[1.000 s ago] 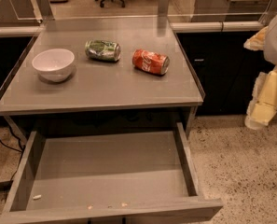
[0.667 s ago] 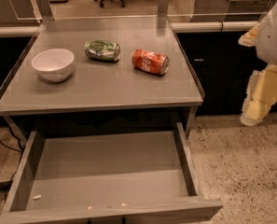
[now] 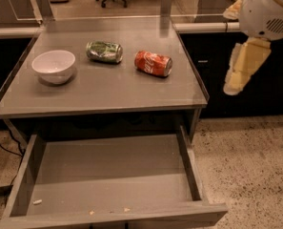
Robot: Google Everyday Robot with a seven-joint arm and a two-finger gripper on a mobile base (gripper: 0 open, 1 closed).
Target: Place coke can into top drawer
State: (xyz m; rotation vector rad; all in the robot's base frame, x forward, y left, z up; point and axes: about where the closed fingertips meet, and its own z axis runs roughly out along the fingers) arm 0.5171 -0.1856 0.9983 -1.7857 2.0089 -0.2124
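The red coke can lies on its side on the grey tabletop, right of centre. The top drawer is pulled open below the tabletop; its flat grey bottom holds only a few crumbs. My gripper hangs at the right edge of the view, beyond the table's right edge and well to the right of the coke can, holding nothing. The white arm housing sits above it at the top right.
A green can lies on its side left of the coke can. A white bowl stands at the tabletop's left. A glass partition and rail run behind the table. Speckled floor lies to the right of the drawer.
The arm and gripper have moved left and up, closer to the table's right edge. The cans, bowl and drawer have not moved.
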